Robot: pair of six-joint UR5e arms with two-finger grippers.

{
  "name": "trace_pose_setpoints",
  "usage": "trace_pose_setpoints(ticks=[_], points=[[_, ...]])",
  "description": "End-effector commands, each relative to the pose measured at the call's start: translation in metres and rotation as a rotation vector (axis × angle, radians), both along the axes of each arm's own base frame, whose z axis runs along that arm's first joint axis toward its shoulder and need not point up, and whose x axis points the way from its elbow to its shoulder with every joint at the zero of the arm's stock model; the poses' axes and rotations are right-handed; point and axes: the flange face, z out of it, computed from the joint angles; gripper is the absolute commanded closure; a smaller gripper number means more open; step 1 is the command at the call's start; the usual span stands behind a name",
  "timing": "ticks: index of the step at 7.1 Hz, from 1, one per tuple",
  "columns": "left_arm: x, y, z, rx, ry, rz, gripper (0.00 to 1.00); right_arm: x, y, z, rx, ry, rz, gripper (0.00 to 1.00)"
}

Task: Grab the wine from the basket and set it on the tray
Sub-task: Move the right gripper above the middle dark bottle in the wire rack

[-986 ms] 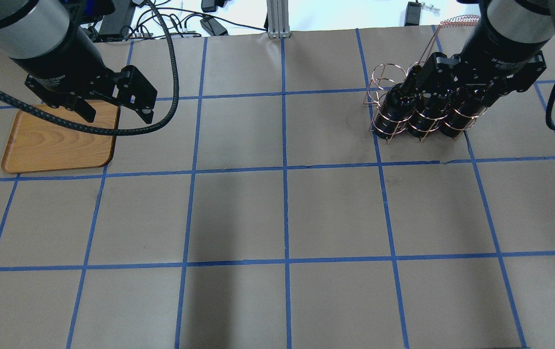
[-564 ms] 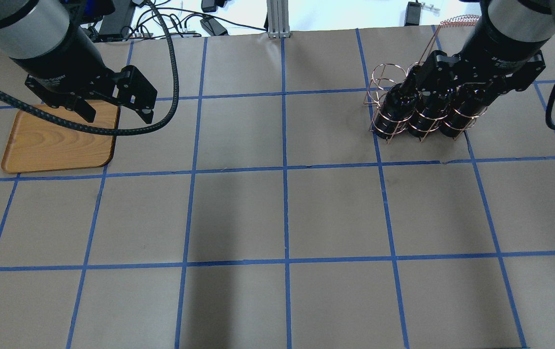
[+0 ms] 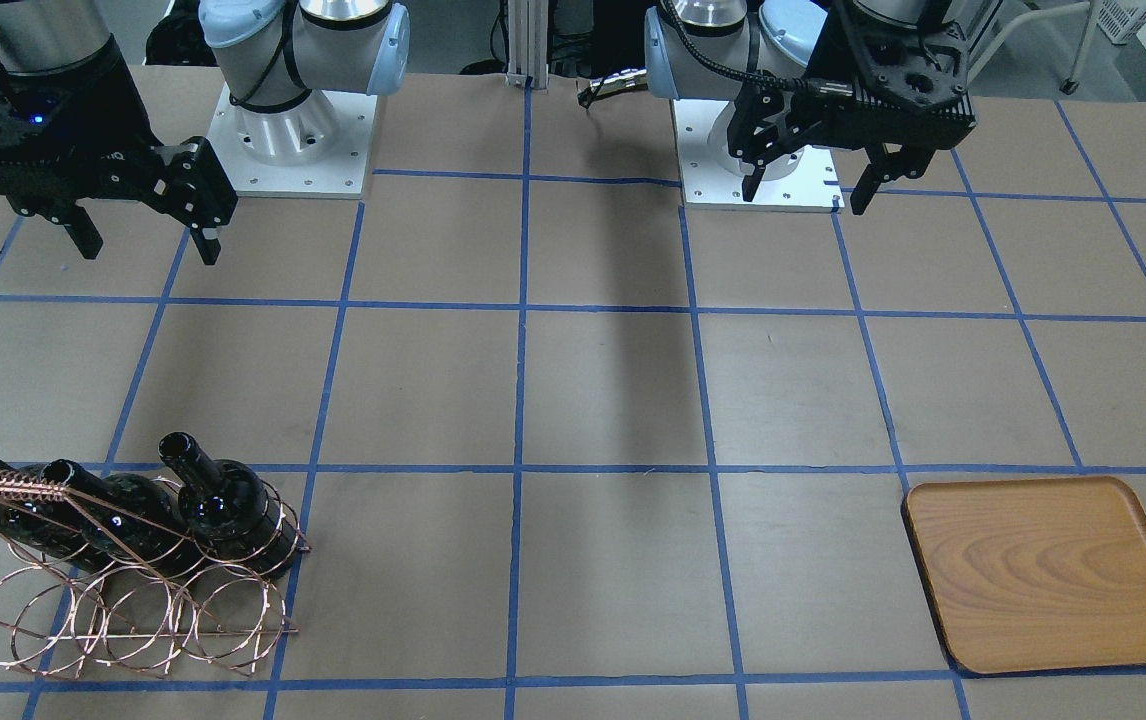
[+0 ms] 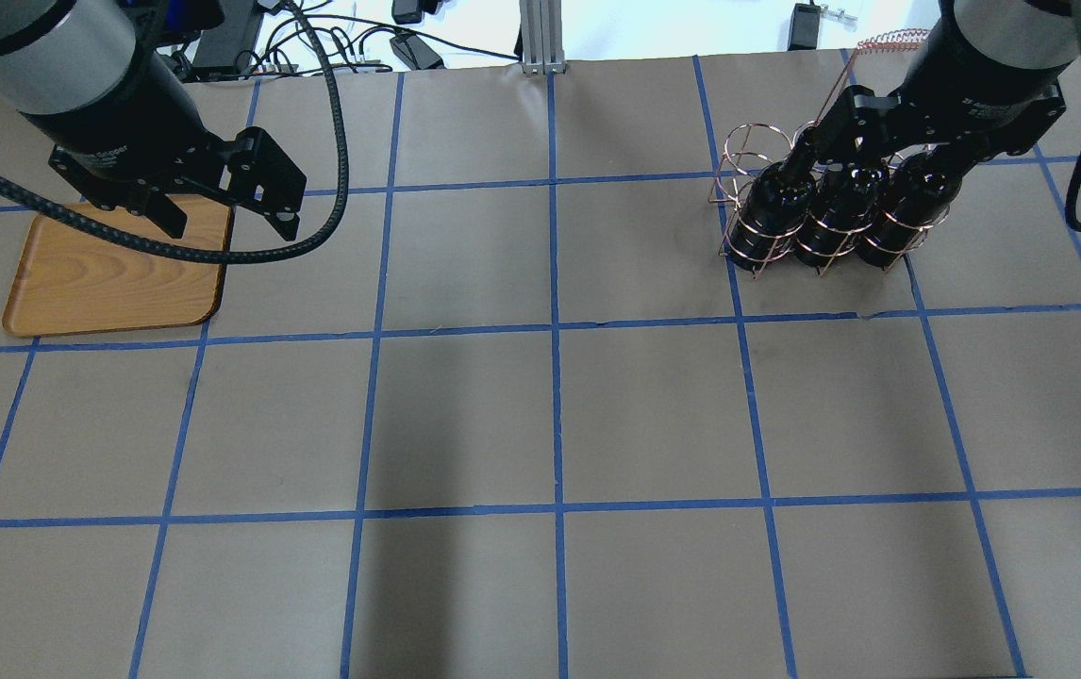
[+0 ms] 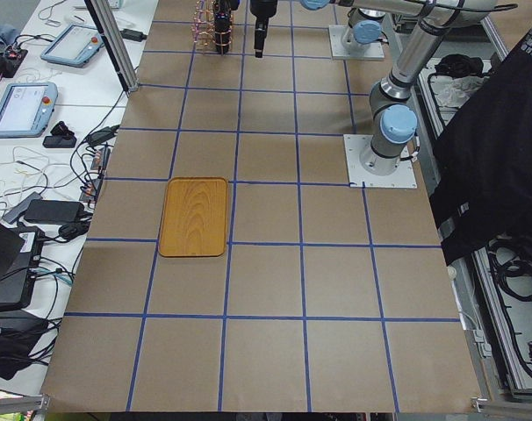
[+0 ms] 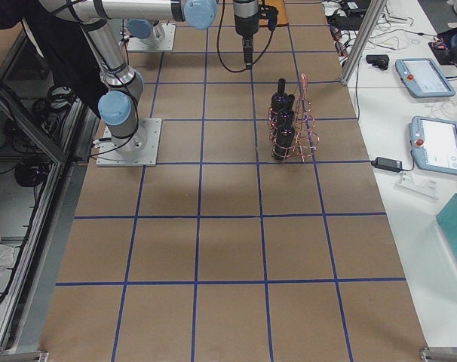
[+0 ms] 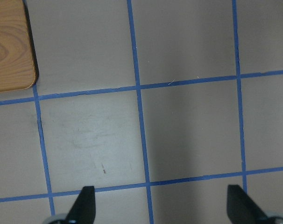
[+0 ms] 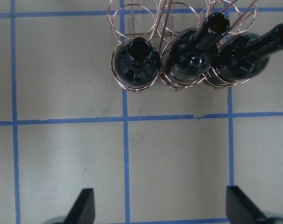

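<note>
Three near-black wine bottles stand leaning in the rose-copper wire basket at the table's far right. My right gripper is open and empty. It hangs high above the table, apart from the bottles, which sit at the top of the right wrist view. The wooden tray lies bare at the far left. My left gripper is open and empty, high above bare table, clear of the tray.
The brown table has a grid of blue tape. The basket's coiled handle slants up beside my right arm. Cables and power bricks lie past the far edge. Both arm bases stand on the robot's side.
My right gripper has shifted slightly toward the top of the overhead view, uncovering more of the bottles. It stays open. The left arm, the tray and the basket have not moved.
</note>
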Motion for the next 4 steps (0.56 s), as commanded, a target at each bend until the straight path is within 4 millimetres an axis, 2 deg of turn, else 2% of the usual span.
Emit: trace_pose_setpoints(ticks=[1,2,3,4], points=[[0.000,0.000,0.000,0.001,0.000,-0.001,0.00,-0.024,-0.013,-0.011,0.022,0.019,0.105,0.00],[0.000,0.000,0.000,-0.001,-0.001,-0.002,0.00,-0.057,-0.030,-0.017,-0.013,0.024,0.117,0.00],[0.000,0.000,0.000,0.001,0.000,0.001,0.00,-0.072,-0.046,-0.034,0.000,0.020,0.101,0.00],[0.000,0.000,0.000,-0.001,-0.001,-0.002,0.00,-0.077,-0.060,-0.035,-0.044,0.033,0.100,0.00]])
